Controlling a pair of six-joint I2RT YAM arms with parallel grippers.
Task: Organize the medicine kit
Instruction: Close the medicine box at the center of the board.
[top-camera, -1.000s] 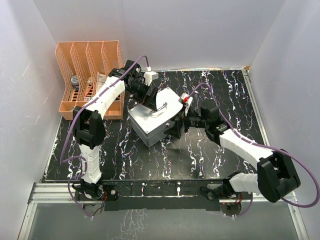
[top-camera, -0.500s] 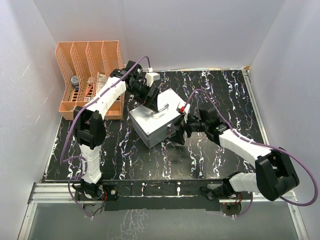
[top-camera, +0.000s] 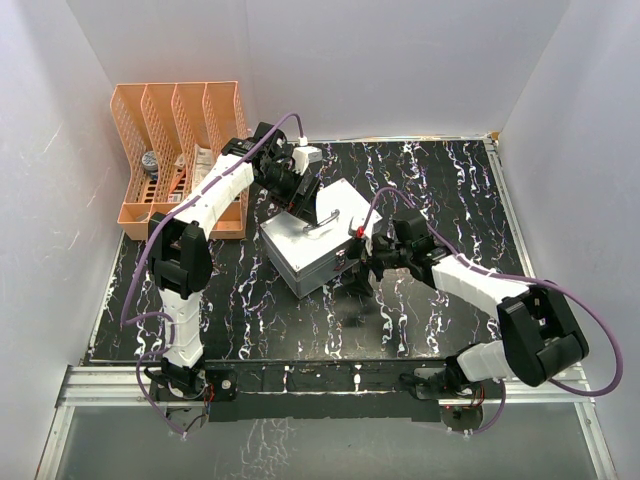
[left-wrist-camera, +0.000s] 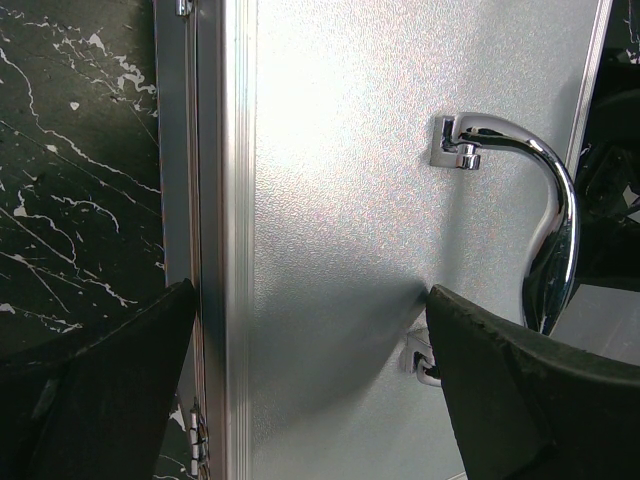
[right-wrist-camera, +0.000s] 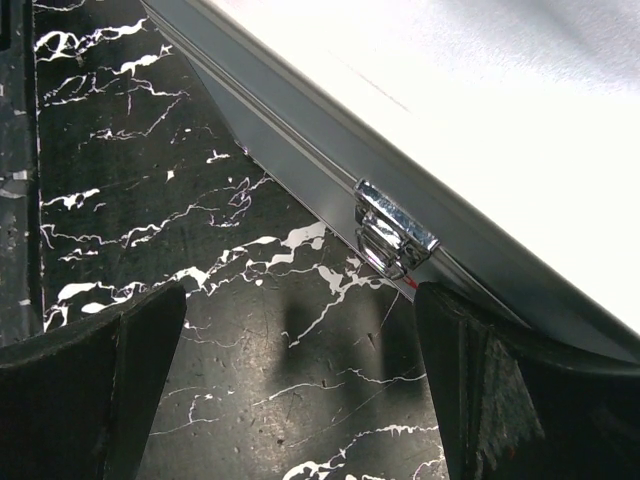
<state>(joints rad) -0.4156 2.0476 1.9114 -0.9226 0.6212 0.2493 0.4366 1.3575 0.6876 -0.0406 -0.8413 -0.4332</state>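
The medicine kit (top-camera: 310, 248) was set mid-frame on the black marbled table (top-camera: 450, 190), lid shut, its contents hidden. The left gripper (left-wrist-camera: 320, 400), fingers apart, was held astride the lid's hinge edge beside the wire handle (left-wrist-camera: 548, 230), seemingly to steady the box. The right gripper (right-wrist-camera: 300, 400), likewise spread, was aimed at the front latch (right-wrist-camera: 395, 235), probably for unfastening. At upper left, an orange rack (top-camera: 175, 140) was stocked with indistinct items.

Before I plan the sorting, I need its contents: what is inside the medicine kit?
Nothing inside shows: the medicine kit has its lid down, covering the contents. Only the lid's chrome handle and a chrome latch on a side wall are visible.
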